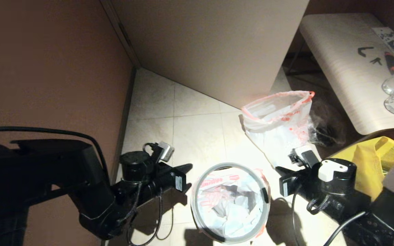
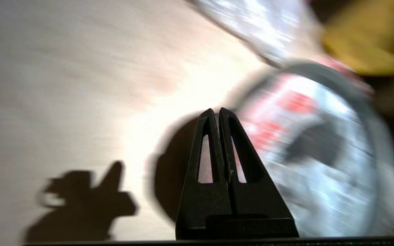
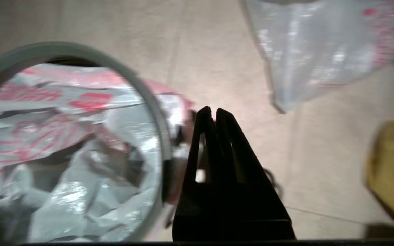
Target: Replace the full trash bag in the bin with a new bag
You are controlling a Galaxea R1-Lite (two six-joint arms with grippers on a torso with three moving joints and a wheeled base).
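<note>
Head view: one bin (image 1: 206, 225) on the floor, ringed by one thin grey hoop (image 1: 264, 194), lined with a slack white bag, the new bag (image 1: 231, 201), folds only, no bottles visible inside. One second white bag with red-orange hem (image 1: 279, 119) standing on the floor beyond the bin, well apart from it, beside the table (image 1: 347, 85); by its place outside the bin, judged to be the full trash bag, though contents not clear enough to tell. One small clear bag (image 1: 323, 126) just beside it; one yellow tote (image 1: 371, 160) nearby.

Two grippers, one either side of the bin: left gripper (image 2: 216, 112) off the bin's left, right gripper (image 3: 210, 111) off its right, both with jaws pressed together, gripping nothing, touching nothing.

Judged nearly finished: old bag out, new bag in, hoop seated. Left, at most, tidying of the hem.
</note>
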